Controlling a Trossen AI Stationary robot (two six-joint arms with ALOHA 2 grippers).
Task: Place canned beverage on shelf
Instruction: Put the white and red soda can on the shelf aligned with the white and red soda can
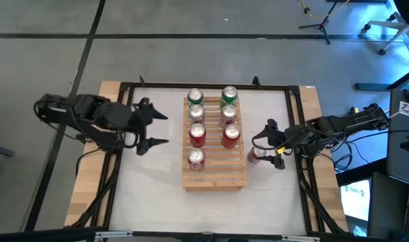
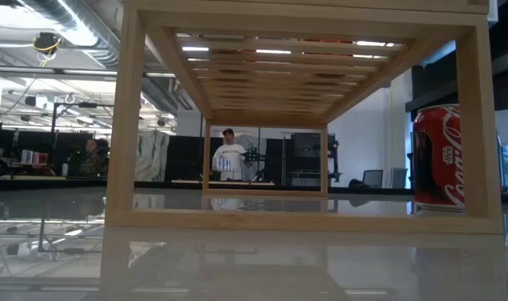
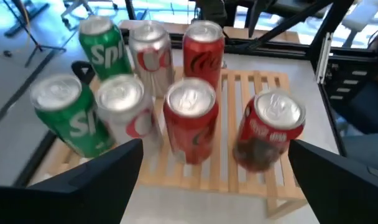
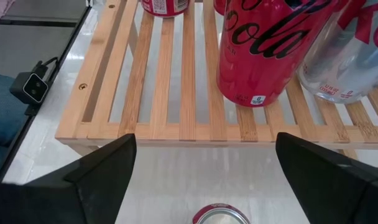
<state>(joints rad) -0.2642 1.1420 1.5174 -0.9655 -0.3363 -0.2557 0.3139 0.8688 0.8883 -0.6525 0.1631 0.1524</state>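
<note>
The pale slatted shelf (image 1: 214, 176) stands mid-table with several cans upright on it: green, silver and red (image 3: 190, 118). One more red canned beverage (image 1: 255, 154) stands upright on the white tabletop just off the shelf's right side; it also shows in the low view (image 2: 438, 159). My right gripper (image 1: 273, 145) hovers open over this can, whose top (image 4: 220, 216) lies low between the two fingers, apart from both. My left gripper (image 1: 156, 128) is open in the air left of the shelf, facing the cans, with nothing between its fingers (image 3: 83, 180).
The shelf's near right part (image 4: 176, 74) has bare slats beside two red cans. A black frame (image 1: 127, 86) runs round the tabletop. People sit and stand far off in the room.
</note>
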